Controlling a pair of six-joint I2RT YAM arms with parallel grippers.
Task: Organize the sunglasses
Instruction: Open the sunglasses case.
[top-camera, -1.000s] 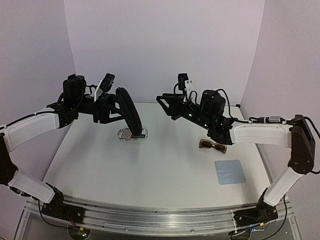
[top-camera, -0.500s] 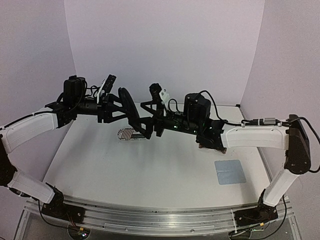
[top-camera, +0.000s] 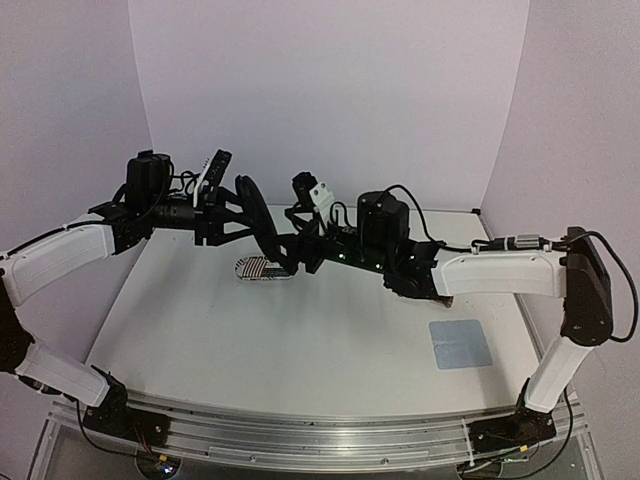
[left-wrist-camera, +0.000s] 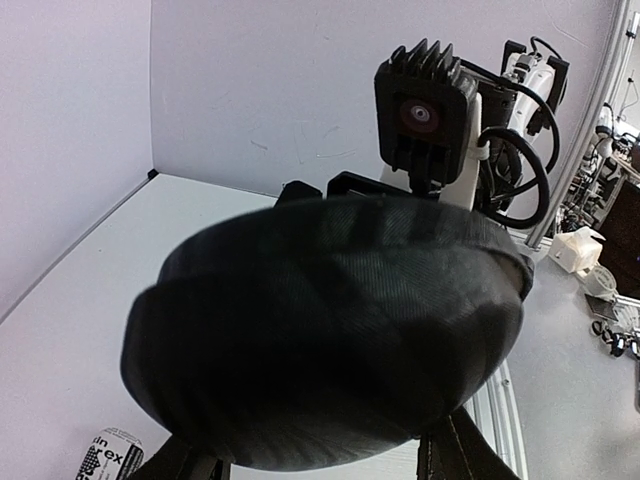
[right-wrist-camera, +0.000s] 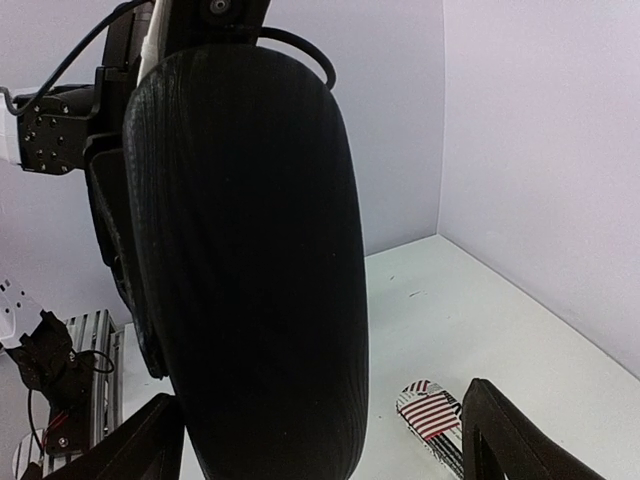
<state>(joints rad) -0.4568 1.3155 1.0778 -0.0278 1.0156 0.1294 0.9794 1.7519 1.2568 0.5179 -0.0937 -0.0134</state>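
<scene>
A black oval case (top-camera: 258, 220) stands on edge in the air above the table, and my left gripper (top-camera: 228, 214) is shut on it. It fills the left wrist view (left-wrist-camera: 320, 330), with the fingers (left-wrist-camera: 460, 455) at its lower rim. My right gripper (top-camera: 291, 256) is open at the case's lower end. In the right wrist view the case (right-wrist-camera: 250, 270) stands against the left finger (right-wrist-camera: 150, 440), far from the right one. Of the sunglasses, only a brown edge (top-camera: 443, 298) shows under my right forearm.
A striped black, white and red case (top-camera: 264, 268) lies flat on the table just below the two grippers, also visible in the right wrist view (right-wrist-camera: 432, 414). A pale blue cloth (top-camera: 460, 343) lies at the front right. Walls close in the back and sides.
My right arm has swung left across the table to the black case, its jaws opening on the way, and now covers the brown sunglasses. The left arm and the case have stayed put.
</scene>
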